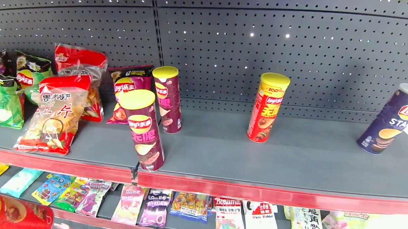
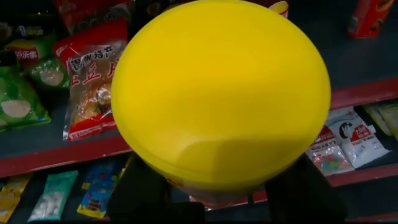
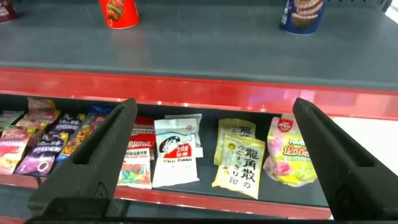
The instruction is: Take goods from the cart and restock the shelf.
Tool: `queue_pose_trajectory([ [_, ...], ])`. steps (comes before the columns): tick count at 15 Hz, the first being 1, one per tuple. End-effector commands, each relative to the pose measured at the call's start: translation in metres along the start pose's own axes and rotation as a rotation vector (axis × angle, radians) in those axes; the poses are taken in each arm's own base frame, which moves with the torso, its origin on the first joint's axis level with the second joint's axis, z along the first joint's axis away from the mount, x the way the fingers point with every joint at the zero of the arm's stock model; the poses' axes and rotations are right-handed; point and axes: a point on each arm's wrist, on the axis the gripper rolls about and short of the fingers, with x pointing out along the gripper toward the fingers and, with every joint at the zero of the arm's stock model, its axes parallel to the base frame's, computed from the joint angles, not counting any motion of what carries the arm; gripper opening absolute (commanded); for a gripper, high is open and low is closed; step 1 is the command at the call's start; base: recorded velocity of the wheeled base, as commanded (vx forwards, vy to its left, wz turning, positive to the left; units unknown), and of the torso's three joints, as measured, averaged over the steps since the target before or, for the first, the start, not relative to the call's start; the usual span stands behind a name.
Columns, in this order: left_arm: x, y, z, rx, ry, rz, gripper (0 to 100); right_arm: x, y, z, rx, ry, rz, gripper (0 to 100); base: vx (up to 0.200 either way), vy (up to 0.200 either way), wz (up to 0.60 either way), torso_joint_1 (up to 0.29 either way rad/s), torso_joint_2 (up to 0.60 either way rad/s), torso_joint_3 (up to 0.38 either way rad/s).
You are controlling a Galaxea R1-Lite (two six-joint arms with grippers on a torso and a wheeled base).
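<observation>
One red can [image 1: 14,212] | lying sideways, lid [image 2: 221,93] toward wrist | left fingers [image 2: 143,194] grasp it | right fingers [image 3: 93,162] spread

Two purple chip cans [image 1: 144,129] stand upright, one ahead of the other; a red can [image 1: 267,108] and a dark blue can [image 1: 388,121] stand well apart. Snack bags [image 1: 56,114] lean at the left; candy packets [image 1: 190,205] stand below.

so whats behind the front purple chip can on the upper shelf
A second purple can and a purple chip bag. The cans cover part of the bag.
</observation>
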Motion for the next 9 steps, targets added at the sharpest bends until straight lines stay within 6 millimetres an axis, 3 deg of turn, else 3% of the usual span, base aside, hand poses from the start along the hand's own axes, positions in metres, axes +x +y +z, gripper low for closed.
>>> queue_pose_trajectory([
  [1,-0.001,0.000,-0.001,0.000,-0.002,0.000,0,0.000,0.000,0.000,0.000,0.001,0.000,100,0.000,0.000,0.00,0.163,-0.35,-0.207],
  [6,-0.006,-0.002,-0.006,-0.003,0.018,-0.009,0,0.000,0.000,0.000,0.000,0.001,0.000,100,0.000,0.000,0.00,0.162,-0.35,-0.204],
  [9,-0.012,-0.006,-0.021,-0.013,0.037,-0.017,0,0.000,0.000,0.000,0.004,0.001,0.000,100,0.000,0.000,0.00,0.087,-0.21,-0.113],
])
